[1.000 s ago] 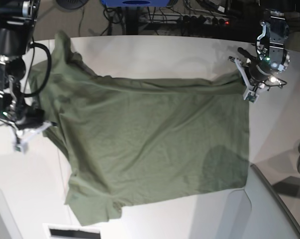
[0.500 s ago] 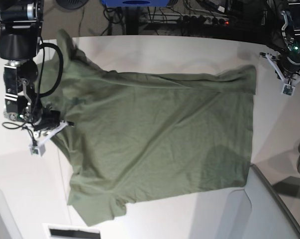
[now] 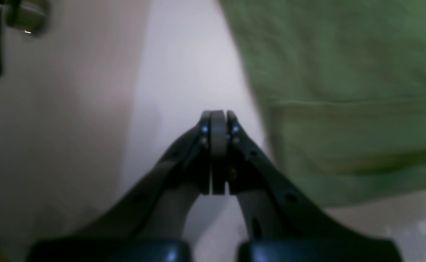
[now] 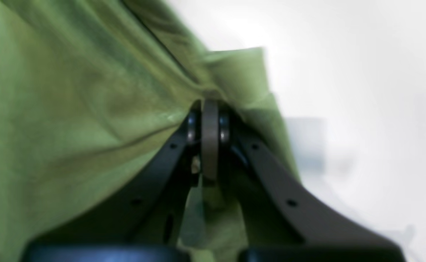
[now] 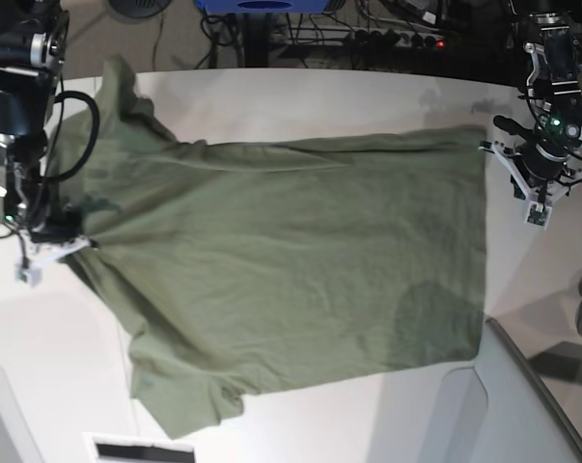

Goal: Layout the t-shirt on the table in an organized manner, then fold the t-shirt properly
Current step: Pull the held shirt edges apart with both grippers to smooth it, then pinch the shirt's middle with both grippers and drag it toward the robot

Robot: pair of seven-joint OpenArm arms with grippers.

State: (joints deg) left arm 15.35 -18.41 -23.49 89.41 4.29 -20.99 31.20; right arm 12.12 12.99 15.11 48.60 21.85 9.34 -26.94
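Both sets of jaws are shut — the right gripper point(image 4: 210, 109) pinching the t-shirt point(image 5: 300, 280) spread on the surface point(image 5: 300, 106), the left gripper point(image 3: 218, 116) empty beside its hem — so smoothing wants gentle, even outward tension.

No text, label, brand, number or sign can be read in any of the views.
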